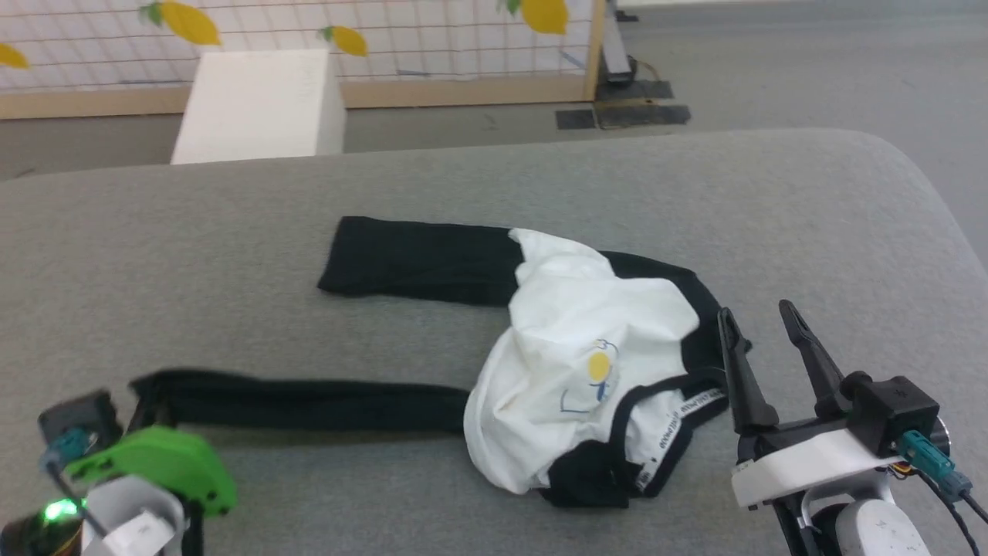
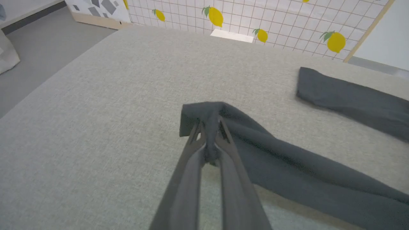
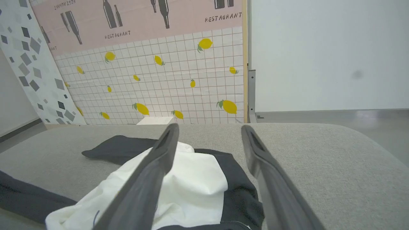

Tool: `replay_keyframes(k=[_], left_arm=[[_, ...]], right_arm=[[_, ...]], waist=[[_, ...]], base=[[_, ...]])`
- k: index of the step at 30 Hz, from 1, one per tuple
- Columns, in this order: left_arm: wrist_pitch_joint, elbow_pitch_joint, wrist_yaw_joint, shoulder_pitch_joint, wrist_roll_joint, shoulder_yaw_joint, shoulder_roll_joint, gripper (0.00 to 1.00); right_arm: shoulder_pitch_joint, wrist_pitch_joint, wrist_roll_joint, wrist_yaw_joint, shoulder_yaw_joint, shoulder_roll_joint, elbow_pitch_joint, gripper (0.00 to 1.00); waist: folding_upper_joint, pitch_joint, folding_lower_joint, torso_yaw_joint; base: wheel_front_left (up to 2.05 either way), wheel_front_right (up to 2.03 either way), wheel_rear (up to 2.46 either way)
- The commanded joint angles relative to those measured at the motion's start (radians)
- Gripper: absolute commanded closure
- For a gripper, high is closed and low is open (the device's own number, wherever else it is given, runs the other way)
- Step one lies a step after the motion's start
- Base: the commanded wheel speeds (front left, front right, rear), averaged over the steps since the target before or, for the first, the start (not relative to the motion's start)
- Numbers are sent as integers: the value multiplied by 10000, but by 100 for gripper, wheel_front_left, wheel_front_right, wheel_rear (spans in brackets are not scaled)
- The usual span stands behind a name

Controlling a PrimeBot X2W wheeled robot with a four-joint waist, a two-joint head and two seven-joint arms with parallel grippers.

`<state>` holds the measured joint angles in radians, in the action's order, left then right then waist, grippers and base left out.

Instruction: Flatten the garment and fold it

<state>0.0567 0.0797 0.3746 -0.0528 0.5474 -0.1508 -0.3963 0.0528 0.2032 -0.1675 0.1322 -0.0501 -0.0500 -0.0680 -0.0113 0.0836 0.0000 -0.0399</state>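
Lower left, seen along its own fingers, my left pincer (image 2: 209, 137) is clenched on the cuff (image 2: 199, 111) of the near sleeve (image 1: 309, 405), the black cloth bunched between the tips and lifted slightly off the grey table (image 1: 154, 255). From there the sleeve runs flat and rightward to the garment (image 1: 571, 371), which lies at centre frame with its white body crumpled into a mound, print facing up. The far sleeve (image 1: 417, 259) stretches out to the upper left of that mound. At lower right my right pincer (image 1: 755, 310) stands released, fingers wide apart, just beside the black neckband (image 1: 671, 421) and holding nothing.

As I read it, the step in hand is drawing this sleeve out to flatten the shirt. I would pull the cuff low and slowly toward the left edge, in line with the sleeve. I would ease off once the white body starts to slide rather than unfold. Setting the right pincer on the neckband side first should anchor the cloth so the wrinkles pull out.
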Motion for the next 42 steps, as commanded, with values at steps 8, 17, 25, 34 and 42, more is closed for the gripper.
replay_keyframes(k=[8,17,25,34,42], left_arm=[[-20,164,-568,914,333,-499,137,0],[-360,340,-2010,-399,-954,-2907,765,0],[1830,1449,-3254,-2145,-2244,-4991,656,0],[4728,1880,-4308,-2787,-2047,-5671,-136,100],[3674,-463,-3000,-1885,-709,-3268,-1242,100]], right_arm=[[-202,-312,124,-15,77,-3,124,0],[-126,-371,87,-15,23,-3,226,0],[23,-283,-15,-15,-10,-3,221,0],[194,-54,-177,-15,19,-3,98,0],[251,164,-241,-15,236,-3,-12,0]], waist=[[113,-154,0,829],[113,-38,0,706],[113,304,0,12],[113,827,0,-770],[113,1009,0,-889]], base=[[0,0,0],[0,0,0],[0,0,0],[0,0,0],[0,0,0]])
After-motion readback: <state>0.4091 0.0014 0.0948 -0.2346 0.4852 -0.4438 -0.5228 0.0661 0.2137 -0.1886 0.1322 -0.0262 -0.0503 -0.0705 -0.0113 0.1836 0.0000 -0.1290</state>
